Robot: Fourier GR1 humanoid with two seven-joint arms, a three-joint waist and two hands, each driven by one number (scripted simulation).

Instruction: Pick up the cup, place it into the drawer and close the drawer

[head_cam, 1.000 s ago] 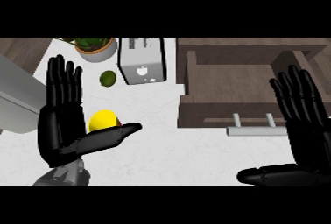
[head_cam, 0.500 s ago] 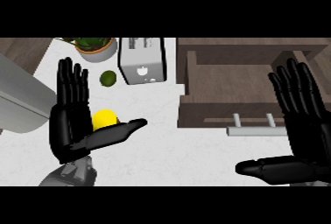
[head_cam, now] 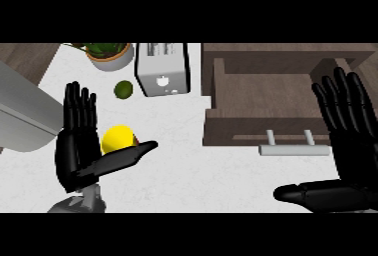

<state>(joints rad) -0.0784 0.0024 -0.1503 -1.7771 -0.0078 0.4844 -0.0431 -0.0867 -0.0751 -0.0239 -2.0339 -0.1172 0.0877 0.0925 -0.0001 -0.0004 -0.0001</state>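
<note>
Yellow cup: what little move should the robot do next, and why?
Probably curl the left hand round the yellow cup. The cup sits between its straight fingers and its thumb, not gripped yet, and the drawer stands open, ready for it.

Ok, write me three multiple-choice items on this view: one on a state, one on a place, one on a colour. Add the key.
1. The drawer is:
A) shut
B) pulled open
C) lying upside down

2. The cup is:
A) inside the drawer
B) on the counter, by the left hand
C) on top of the drawer's front

3. The cup's colour is:
A) yellow
B) red
C) blue

Key:
1 B: the drawer's bare wooden floor shows between its walls.
2 B: the cup shows against the white counter, between the left hand's straight fingers and its thumb, well apart from the drawer.
3 A: its visible side is plain yellow.
</note>
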